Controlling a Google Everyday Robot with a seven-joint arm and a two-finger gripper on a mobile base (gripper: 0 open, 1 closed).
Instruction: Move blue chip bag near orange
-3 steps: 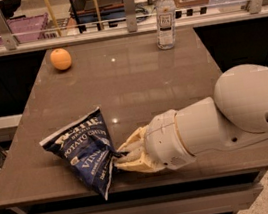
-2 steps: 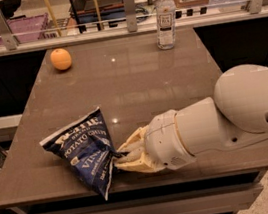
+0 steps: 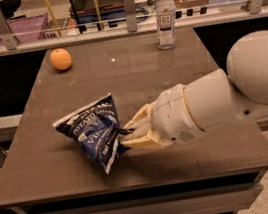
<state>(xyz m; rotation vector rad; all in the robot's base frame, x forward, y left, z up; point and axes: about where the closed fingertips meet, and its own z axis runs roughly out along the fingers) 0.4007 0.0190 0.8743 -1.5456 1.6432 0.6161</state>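
The blue chip bag [image 3: 95, 131] is dark navy with white lettering and is held tilted just above the near left part of the grey table [image 3: 170, 78]. My gripper [image 3: 126, 136] reaches in from the right and is shut on the bag's right edge. The orange [image 3: 60, 59] lies at the table's far left corner, well apart from the bag and the gripper.
A clear water bottle [image 3: 165, 18] stands at the table's far edge, right of centre. A rail with metal posts [image 3: 130, 8] runs behind the table, with boxes and a purple crate beyond. My white arm [image 3: 224, 100] crosses the middle of the table's right side.
The bag has shifted a little to the right and up with my gripper on it. The orange and the bottle have not moved.
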